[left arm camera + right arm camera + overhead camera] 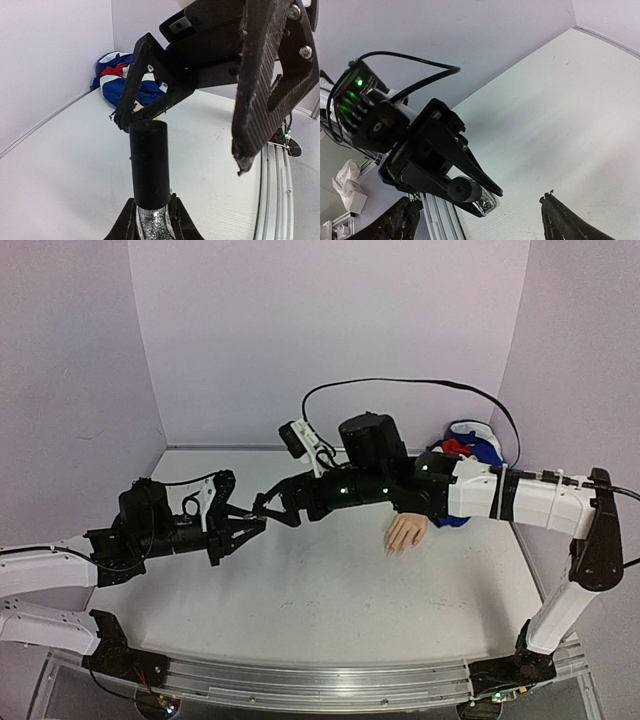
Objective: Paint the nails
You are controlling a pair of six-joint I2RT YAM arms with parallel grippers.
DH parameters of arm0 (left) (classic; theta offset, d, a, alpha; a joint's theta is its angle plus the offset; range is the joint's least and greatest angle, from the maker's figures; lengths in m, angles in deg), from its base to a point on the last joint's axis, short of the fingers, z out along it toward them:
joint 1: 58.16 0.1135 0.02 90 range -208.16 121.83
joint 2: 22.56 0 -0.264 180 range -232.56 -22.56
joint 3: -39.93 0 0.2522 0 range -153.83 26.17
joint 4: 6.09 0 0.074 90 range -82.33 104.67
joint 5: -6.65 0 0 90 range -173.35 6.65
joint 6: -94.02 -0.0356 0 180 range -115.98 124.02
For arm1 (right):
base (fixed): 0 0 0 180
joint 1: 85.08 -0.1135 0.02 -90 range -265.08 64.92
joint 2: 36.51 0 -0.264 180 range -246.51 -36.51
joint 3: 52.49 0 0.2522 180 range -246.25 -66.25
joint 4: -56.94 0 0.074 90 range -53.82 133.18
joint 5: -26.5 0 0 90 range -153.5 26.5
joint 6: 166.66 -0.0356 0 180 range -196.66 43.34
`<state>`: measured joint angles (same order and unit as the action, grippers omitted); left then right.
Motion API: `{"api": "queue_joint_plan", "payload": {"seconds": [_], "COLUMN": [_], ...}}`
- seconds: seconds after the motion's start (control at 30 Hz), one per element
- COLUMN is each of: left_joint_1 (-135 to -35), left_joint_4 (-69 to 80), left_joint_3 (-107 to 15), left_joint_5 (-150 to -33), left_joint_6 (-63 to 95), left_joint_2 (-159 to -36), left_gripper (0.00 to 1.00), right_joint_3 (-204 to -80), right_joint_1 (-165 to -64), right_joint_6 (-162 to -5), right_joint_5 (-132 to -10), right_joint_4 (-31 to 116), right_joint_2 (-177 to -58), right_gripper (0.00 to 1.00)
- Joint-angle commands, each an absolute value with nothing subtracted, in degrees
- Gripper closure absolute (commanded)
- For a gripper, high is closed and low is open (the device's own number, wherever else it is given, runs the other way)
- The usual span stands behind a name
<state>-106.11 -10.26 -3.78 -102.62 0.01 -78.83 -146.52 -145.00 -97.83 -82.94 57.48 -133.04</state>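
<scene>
Step in hand: judged to be uncapping. The right pincer (179,142) is lined up on the cap (462,190) of the bottle (148,180).
Left pincer (240,528): clamped on the glittery glass body of the bottle. The dark cap stands fully exposed and points toward the right arm.
Right pincer: jaws apart and holding nothing. One finger stands on each side of the cap end; one tip is very close to it, and contact cannot be told.
Task thing: the nails (397,549) are at the fingertips of the mannequin hand (407,533). The hand lies on the table (300,600) right of centre, well apart from both pincers. The nails are too small to check for paint.
Sleeve (475,445): bunched in the far right corner.
Technique: centre the cap between the fingers. Advance until the pads cover its side wall, not only the end rim. Close squarely, twist about the bottle's axis, then draw off along that axis.
Risk: an off-centre close would probably cock the bottle in the left grip.
Edges: back wall (330,340) and side walls enclose the table. A metal rail (300,680) runs along the near edge.
Open room: bare table lies between the bottle and the mannequin hand. The right forearm crosses above the mannequin's wrist, so the approach to the nails looks tight.
Cable (400,383): loops above the right arm.
</scene>
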Motion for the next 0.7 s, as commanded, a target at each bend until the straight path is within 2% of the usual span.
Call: {"api": "queue_joint_plan", "payload": {"seconds": [0.0,0.2,0.57,0.67], "left_joint_1": [-105.94,-105.99,-105.97,-105.95], "left_joint_4": [-11.6,-11.23,-10.79,-10.7], "left_joint_3": [-3.81,-3.27,-2.45,-2.41], "left_joint_5": [-97.75,-97.3,-97.11,-96.8], "left_joint_6": [-3.99,-5.19,-6.34,-6.44], "left_joint_2": [-78.51,-78.9,-78.29,-78.29], "left_gripper": [1.0,1.0,1.0,1.0], "right_joint_3": [-153.16,-161.37,-168.08,-168.29], "right_joint_1": [-144.97,-144.98,-145.02,-144.96], "right_joint_6": [-102.4,-102.76,-103.72,-103.73], "right_joint_5": [-80.36,-82.21,-86.4,-87.24], "right_joint_4": [50.46,44.63,40.67,40.49], "right_joint_2": [-135.05,-140.58,-146.04,-146.5], "right_gripper": [0.15,0.24,0.6,0.65]}}
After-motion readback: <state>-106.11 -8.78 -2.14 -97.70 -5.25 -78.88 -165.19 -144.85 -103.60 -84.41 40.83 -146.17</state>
